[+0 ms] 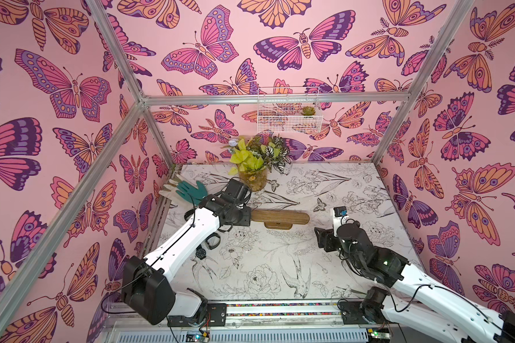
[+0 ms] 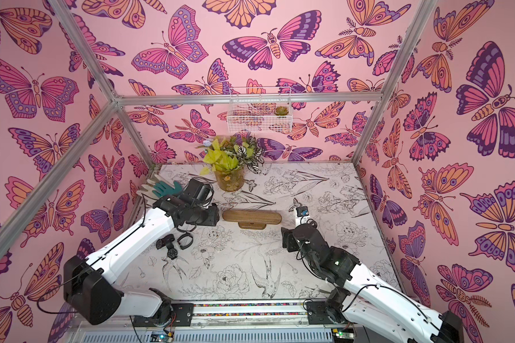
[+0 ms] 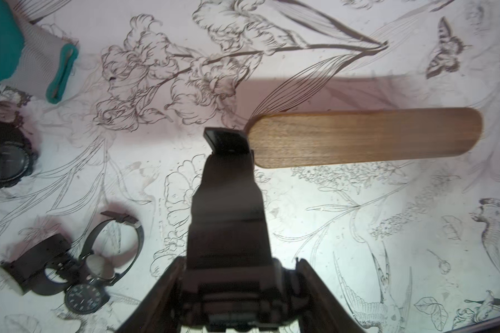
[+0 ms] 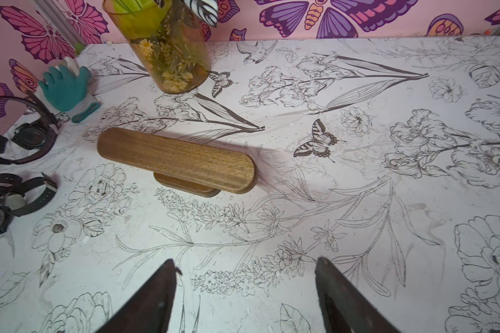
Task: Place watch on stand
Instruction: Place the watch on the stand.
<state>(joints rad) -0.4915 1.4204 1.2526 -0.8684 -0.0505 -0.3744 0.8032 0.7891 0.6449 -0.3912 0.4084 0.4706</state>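
Not there yet. My left hand [image 3: 240, 261] is clamped on a black watch [image 3: 228, 201], and its strap is right at the end of the wooden stand [image 3: 364, 138] but not slid on. Right hand [image 4: 246, 259] hangs wide and empty. Other watches [image 3: 84, 297] sit on the table [image 3: 358, 230].
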